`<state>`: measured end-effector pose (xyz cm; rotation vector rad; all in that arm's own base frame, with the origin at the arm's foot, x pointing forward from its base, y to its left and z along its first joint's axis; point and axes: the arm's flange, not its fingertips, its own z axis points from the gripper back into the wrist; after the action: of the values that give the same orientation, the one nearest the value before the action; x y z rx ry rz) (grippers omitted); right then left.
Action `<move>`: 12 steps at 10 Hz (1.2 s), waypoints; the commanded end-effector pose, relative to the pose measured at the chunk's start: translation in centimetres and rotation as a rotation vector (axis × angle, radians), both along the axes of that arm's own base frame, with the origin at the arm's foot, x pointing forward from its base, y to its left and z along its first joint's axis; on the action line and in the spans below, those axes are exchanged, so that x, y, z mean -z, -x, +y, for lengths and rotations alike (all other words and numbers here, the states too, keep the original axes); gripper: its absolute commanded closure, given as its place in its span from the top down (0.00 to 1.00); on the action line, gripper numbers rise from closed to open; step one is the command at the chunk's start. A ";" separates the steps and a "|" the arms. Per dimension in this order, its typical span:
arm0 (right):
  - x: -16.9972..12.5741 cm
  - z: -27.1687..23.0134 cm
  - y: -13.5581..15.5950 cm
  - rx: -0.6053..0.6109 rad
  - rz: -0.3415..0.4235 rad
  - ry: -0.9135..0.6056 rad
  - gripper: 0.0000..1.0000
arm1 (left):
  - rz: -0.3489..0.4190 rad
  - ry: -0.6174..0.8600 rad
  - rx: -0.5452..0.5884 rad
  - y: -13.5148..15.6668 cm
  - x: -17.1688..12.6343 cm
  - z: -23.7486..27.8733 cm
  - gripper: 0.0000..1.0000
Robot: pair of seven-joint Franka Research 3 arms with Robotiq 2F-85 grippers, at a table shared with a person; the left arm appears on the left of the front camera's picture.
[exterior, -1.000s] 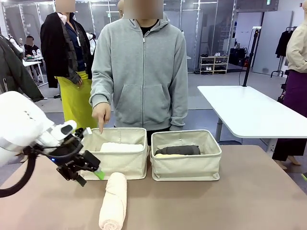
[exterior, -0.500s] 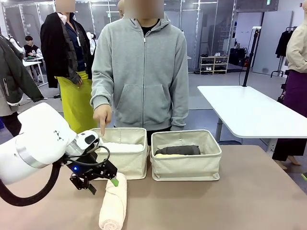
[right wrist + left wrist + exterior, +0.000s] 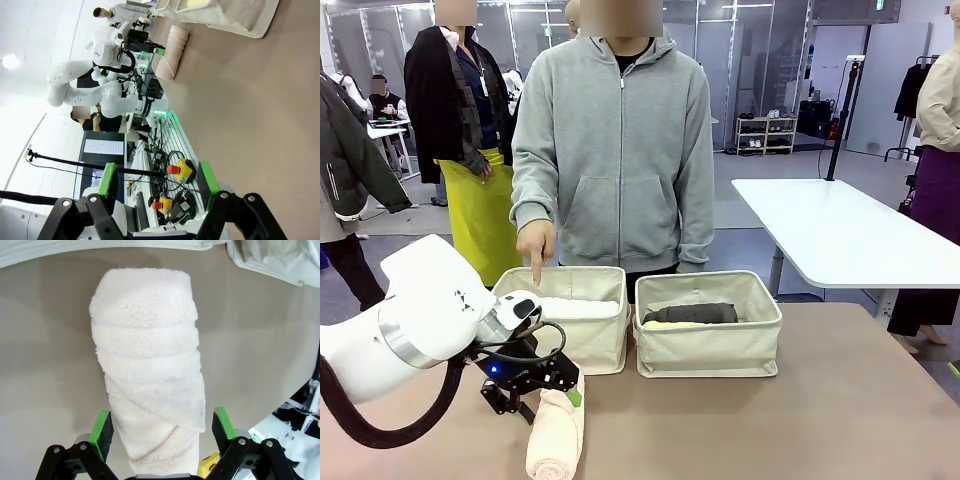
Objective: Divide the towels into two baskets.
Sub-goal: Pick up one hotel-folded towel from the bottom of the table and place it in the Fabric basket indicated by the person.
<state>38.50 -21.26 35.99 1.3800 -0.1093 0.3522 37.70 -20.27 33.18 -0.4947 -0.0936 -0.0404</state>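
A: Front view first. Where is the left end effector (image 3: 552, 393)?

B: Low over the desk (image 3: 800, 410), at the far end of the cream towel (image 3: 556, 435), which lies rolled up on the desk just in front of the left basket (image 3: 570, 335).

A: Is it gripping that towel?

B: No. From the left wrist view the left end effector (image 3: 162, 425) is spread wide, one green pad on each side of the cream towel (image 3: 150, 375), with a little gap on both sides. Nothing is held.

A: And the other towels?

B: The white towel (image 3: 575, 308) lies inside the left basket. The dark grey towel (image 3: 690, 313) sits in the right basket (image 3: 708, 340), on top of the pale yellow towel (image 3: 670, 324), of which a thin strip peeks out beneath it.

A: What is the person doing?

B: Standing at the far side of the desk in a grey hoodie, with one hand (image 3: 534, 243) pointing a finger down at the back rim of the left basket.

A: What about the right end effector (image 3: 157, 182)?

B: In the right wrist view its fingers stand apart with nothing between them, above bare desk. Farther off the same view shows the left arm over the cream towel (image 3: 171, 52), and a corner of a basket (image 3: 225, 15).
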 end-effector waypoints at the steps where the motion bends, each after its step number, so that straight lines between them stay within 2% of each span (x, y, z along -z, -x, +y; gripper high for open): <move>1: -0.1 0.3 0.2 0.001 -0.018 0.007 0.80 | -0.040 0.025 -0.001 -0.5 1.2 -0.5 1.00; 3: -0.1 0.3 0.2 0.001 -0.018 0.007 0.80 | -0.013 0.010 -0.001 -0.7 2.4 -1.5 1.00; 6: -0.1 0.3 0.2 0.001 -0.018 0.007 0.80 | -0.021 -0.032 0.000 -0.7 3.1 -2.5 1.00; 7: -0.1 0.3 0.2 0.001 -0.018 0.007 0.80 | -0.035 -0.035 0.003 -0.6 3.0 -2.5 0.87; 8: -0.1 0.3 0.2 0.001 -0.018 0.007 0.80 | -0.035 -0.040 -0.004 -0.5 2.9 -2.3 0.81; 9: -0.1 0.3 0.2 0.001 -0.018 0.007 0.80 | -0.042 -0.040 -0.008 -0.4 2.6 -2.1 0.68; 10: -0.1 0.3 0.2 0.001 -0.018 0.007 0.80 | -0.049 -0.049 -0.012 -0.3 2.3 -2.0 0.62; 11: -0.1 0.3 0.2 0.001 -0.018 0.007 0.80 | -0.052 -0.067 -0.013 -0.1 1.7 -2.0 0.49; 12: -0.1 0.3 0.2 0.001 -0.018 0.007 0.80 | -0.060 -0.078 -0.019 -0.1 1.0 -1.8 0.43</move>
<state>38.50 -21.26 35.99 1.3800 -0.1093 0.3522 38.36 -22.15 31.31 -0.4498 -0.1241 -0.0573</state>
